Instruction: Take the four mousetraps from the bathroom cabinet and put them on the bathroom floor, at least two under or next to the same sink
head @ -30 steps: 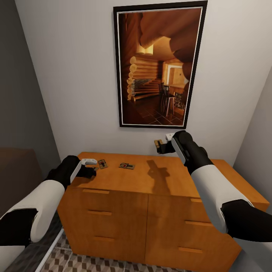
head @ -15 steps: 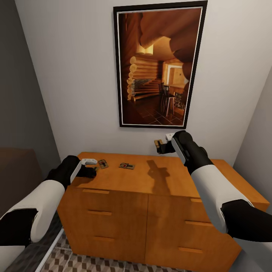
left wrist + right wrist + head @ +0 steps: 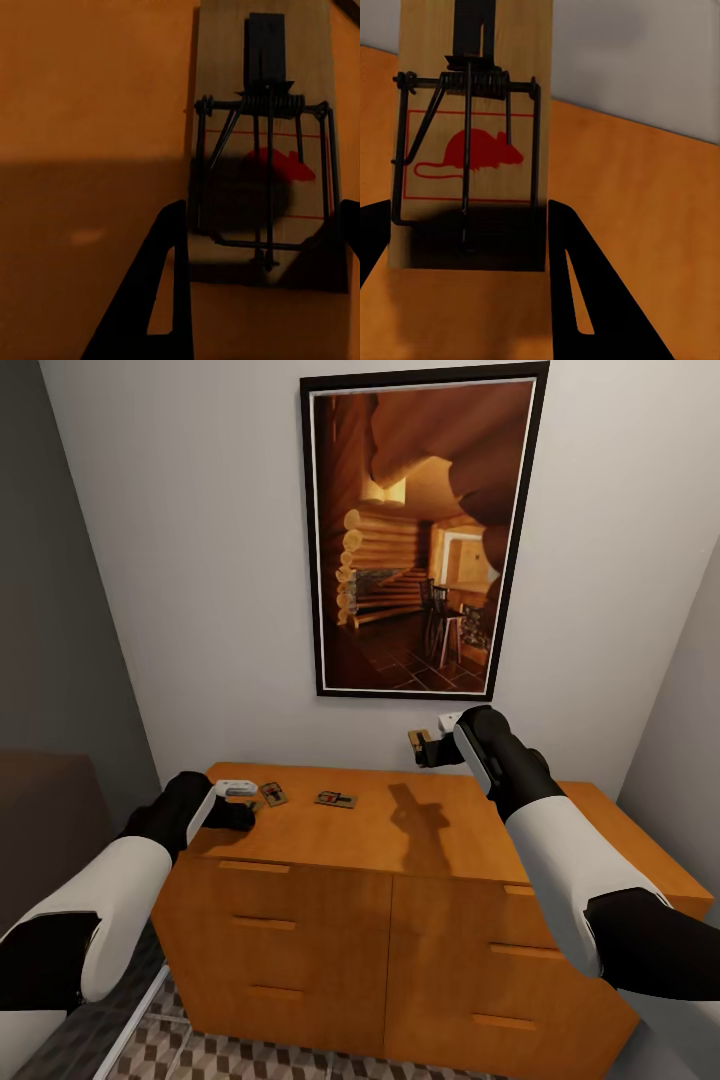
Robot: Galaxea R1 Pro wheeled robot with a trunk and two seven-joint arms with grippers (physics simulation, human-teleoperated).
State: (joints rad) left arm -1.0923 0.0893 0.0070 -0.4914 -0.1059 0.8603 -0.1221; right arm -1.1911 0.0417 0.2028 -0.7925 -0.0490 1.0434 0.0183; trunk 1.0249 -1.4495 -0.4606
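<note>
On top of the cabinet (image 3: 400,840), at its left end, sits the left gripper (image 3: 243,800), low on the wood with its fingers (image 3: 154,300) closed on both sides of one trap (image 3: 266,150). Close beside that one in the head view, two more traps (image 3: 336,799), flat on the worktop. Up at the right, above the cabinet and near the wall, the right gripper (image 3: 428,748), clamped on a fourth trap (image 3: 472,142), with black fingers (image 3: 585,285) tight at both sides of the wood and the red mouse picture facing the camera. Hanging on the wall behind, a big picture (image 3: 420,530) of a log house. Down at the bottom of the head view, a strip of cube-pattern floor (image 3: 200,1055), bare of traps as far as can be seen. Four traps to count, all in view. By the look of it, early days: one trap picked up, one just grabbed, two waiting. Left to do: lift the left trap, carry the traps over, set all four down on the tiles, and put at least two by the sink.
</note>
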